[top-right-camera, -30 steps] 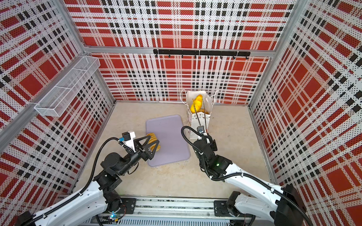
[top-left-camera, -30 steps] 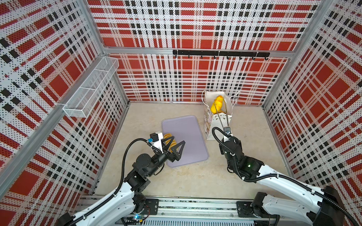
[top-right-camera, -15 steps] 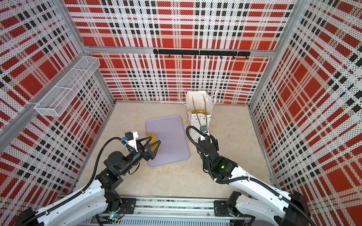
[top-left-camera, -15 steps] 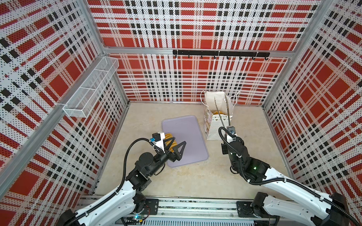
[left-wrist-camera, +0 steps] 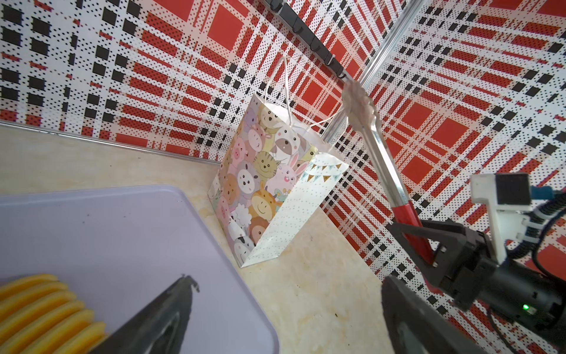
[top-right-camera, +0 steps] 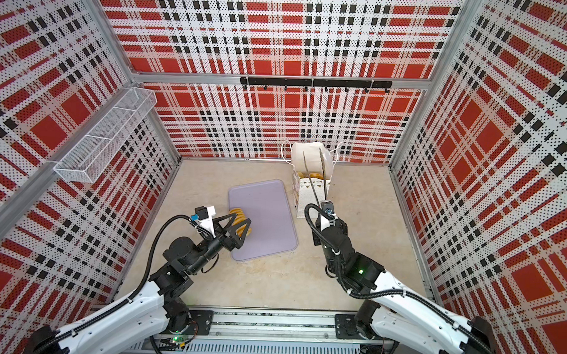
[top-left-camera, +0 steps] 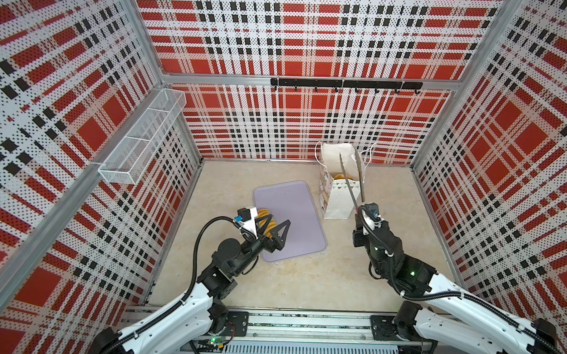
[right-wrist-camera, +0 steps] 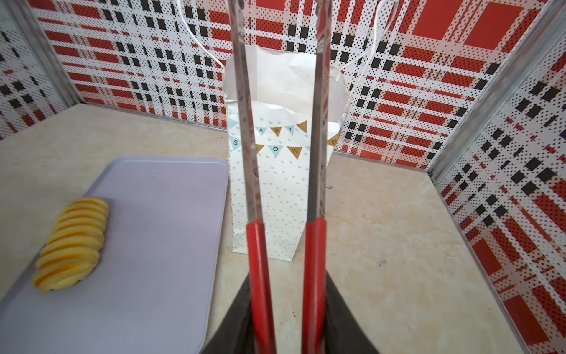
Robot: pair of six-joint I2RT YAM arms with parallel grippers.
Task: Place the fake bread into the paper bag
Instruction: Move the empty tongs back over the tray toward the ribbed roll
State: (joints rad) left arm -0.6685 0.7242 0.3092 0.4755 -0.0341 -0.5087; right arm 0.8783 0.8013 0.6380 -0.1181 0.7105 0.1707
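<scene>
Tabletop [top-left-camera: 304,282]: carrying tray [top-left-camera: 294,204], bag [top-left-camera: 338,202].
Loaf [right-wrist-camera: 72,242]: lying along tray's left edge, just under left gripper [top-left-camera: 274,227].
Left gripper: hovering spread, nearer.
Right gripper [right-wrist-camera: 289,321]: pinching tongs [top-left-camera: 350,183], pointing over bag.

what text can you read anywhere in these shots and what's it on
"A B Y": upper flag row on the paper bag; the tongs cover the flag before it.
"S", gap, "O W": lower flag row; a tong arm hides the flag between.
Last lower flag: "P" or "R", half hidden, cannot tell.
Same flags in the left wrist view: too small to read.
No other text seen.
</scene>
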